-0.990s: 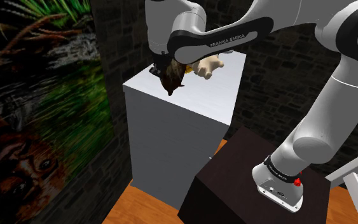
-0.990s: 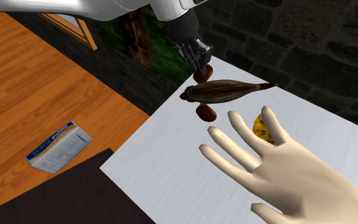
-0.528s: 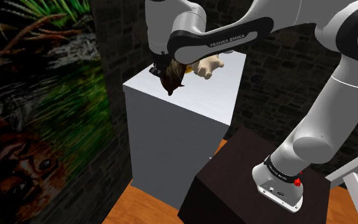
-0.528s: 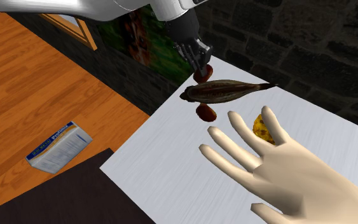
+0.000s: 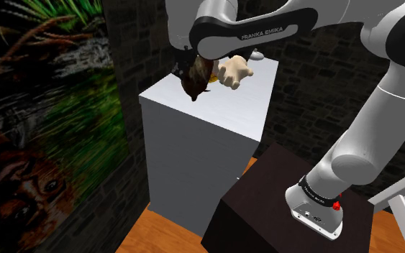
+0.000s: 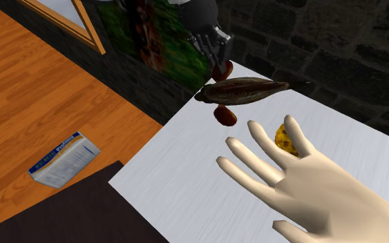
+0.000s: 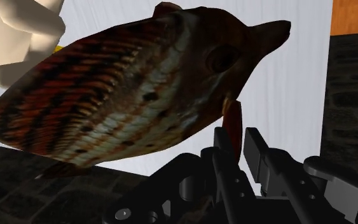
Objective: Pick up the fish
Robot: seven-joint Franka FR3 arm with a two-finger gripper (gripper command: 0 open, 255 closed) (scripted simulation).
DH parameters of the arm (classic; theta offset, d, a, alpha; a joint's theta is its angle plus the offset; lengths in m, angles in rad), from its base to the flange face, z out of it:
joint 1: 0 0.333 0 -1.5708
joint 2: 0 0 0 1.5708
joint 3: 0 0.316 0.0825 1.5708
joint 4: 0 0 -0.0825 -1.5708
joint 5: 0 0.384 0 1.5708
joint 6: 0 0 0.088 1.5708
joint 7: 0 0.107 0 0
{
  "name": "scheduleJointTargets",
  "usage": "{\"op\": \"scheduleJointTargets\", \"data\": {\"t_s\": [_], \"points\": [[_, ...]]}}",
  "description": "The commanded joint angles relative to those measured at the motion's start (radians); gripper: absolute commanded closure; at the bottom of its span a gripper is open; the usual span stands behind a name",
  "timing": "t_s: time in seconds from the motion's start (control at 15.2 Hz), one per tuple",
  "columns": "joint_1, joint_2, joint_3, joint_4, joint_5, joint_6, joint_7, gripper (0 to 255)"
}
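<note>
Pinching a reddish fin of the fish (image 6: 244,90) between its two black fingers, the gripper (image 6: 219,59) holds the brown, speckled body crosswise just below its tips. The fish hangs over the corner of a white block (image 6: 186,197) and seems to be clear of the top, though the angles leave this a little uncertain. In the wrist view the fin stands clasped between the fingers, and the scaled flank spreads in front of them.

A flat carton (image 6: 63,160) with a blue and white label lies shut on the wooden floor (image 6: 34,90); its print is too small to read. White lettering (image 5: 268,31) on the arm's dark link reads FRANKA EMIKA.

On the block's top, near the fish, rests a pale hand (image 6: 310,186) with its fingers spread, and a yellow lump (image 6: 281,138) sits partly behind them. The dark stand (image 5: 258,194) is just beside the block. Dark stone wall (image 6: 338,48) backs the scene, and a mural (image 5: 49,144) of greenery covers the side wall.
</note>
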State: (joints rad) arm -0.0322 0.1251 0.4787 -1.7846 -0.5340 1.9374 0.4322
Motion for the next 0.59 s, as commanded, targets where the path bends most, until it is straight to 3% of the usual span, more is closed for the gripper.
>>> {"op": "scheduleJointTargets", "data": {"t_s": [0.0,0.53], "points": [[0.002,-0.003,0.002,0.025,0.005,-0.024,-0.011,255],[0.005,-0.01,0.005,0.096,0.02,-0.094,-0.046,255]]}}
